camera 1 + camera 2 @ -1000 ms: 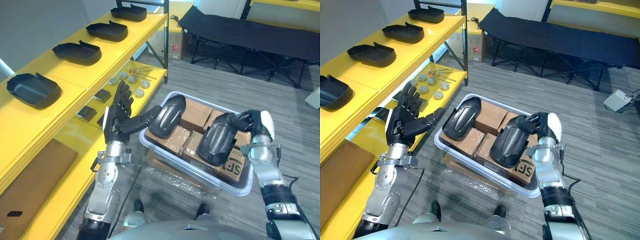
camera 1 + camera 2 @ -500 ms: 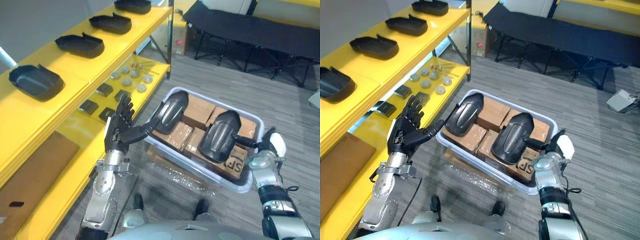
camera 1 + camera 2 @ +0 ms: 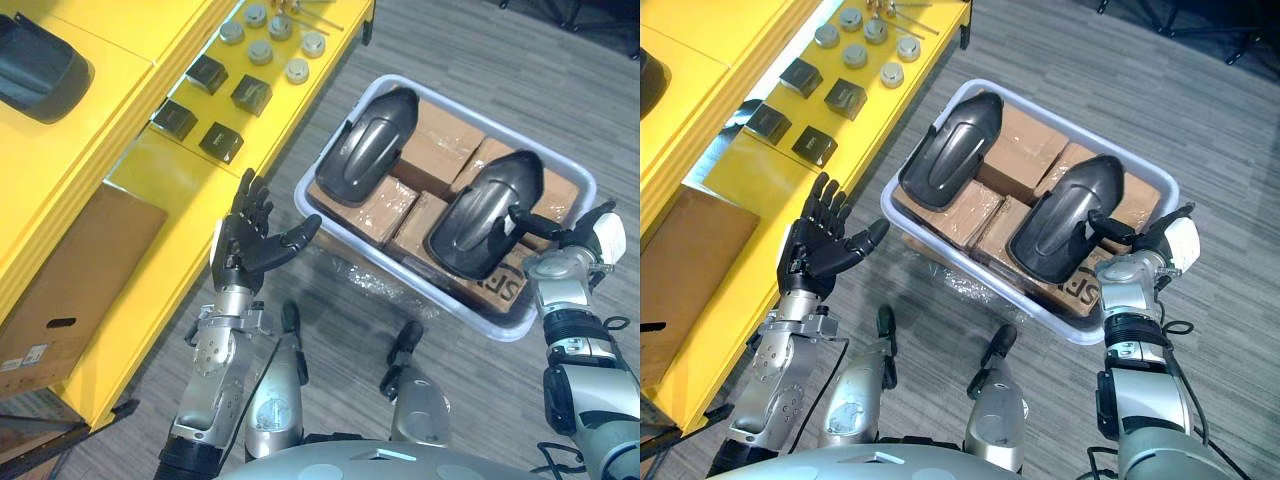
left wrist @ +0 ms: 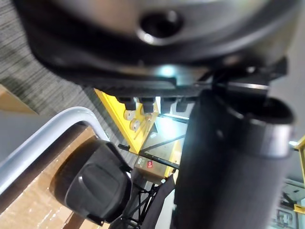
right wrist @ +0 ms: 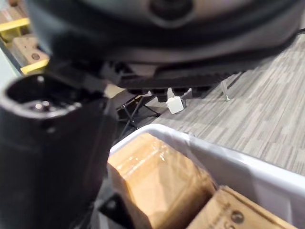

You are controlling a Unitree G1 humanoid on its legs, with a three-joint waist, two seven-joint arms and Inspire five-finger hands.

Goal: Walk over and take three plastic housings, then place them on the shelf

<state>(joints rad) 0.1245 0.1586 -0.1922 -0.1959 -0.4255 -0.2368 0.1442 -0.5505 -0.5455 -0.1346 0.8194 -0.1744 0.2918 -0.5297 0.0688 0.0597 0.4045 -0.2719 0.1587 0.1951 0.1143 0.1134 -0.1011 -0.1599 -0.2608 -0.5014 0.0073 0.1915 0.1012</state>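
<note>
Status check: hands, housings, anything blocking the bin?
Left hand open, beside the bin. Right hand open, fingers reaching the right housing. Left housing untouched; both lie on boxes in the bin. Nothing in the way.

Two plastic housings [image 3: 366,160] lie in the one white bin [image 3: 505,328]. A third housing [image 3: 35,65] sits at upper left on the yellow shelf [image 3: 100,60]. The upper left also holds four dark square blocks [image 3: 845,98] and six round discs [image 3: 908,47].

Black housings [image 3: 368,158] on brown boxes [image 3: 440,150] in a pale tub [image 3: 515,325] — yellow shelf [image 3: 170,190], grey floor [image 3: 460,40]
</note>
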